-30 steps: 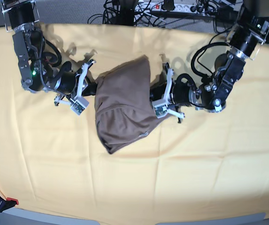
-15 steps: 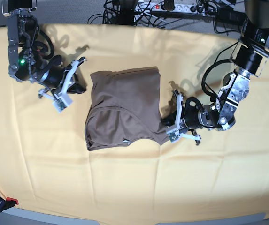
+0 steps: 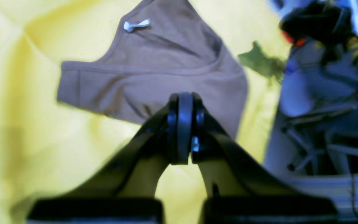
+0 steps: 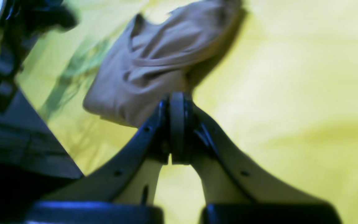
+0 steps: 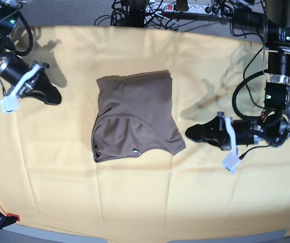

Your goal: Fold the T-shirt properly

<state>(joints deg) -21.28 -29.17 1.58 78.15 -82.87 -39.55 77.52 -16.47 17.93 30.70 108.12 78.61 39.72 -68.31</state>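
So the plain taupe-brown short-sleeved T-shirt of thin soft fabric is lying near the middle of the big pale-yellow cloth that covers the table, folded down into a compact, roughly squarish bundle. It isn't super crisp though: the near edge is curved and a rounded hem line runs across the lower half, with the small white tag poking out at the bottom edge. In the left wrist view you can see that same tag and one corner of the bundle sticking out sideways like a little flap. Neither arm is touching it. The left gripper sits off to the side of the shirt, close to its lower corner but apart from it, and its fingers are pressed together on nothing. The right gripper is well apart on the other side, fingers also closed and empty, which the right wrist view shows pretty clearly. My read: the folding itself looks basically done, since the shirt is down to a small stack and both arms are clear. What's maybe left is tidying that flap and squaring up the wonky edge, if anyone's picky about "properly".
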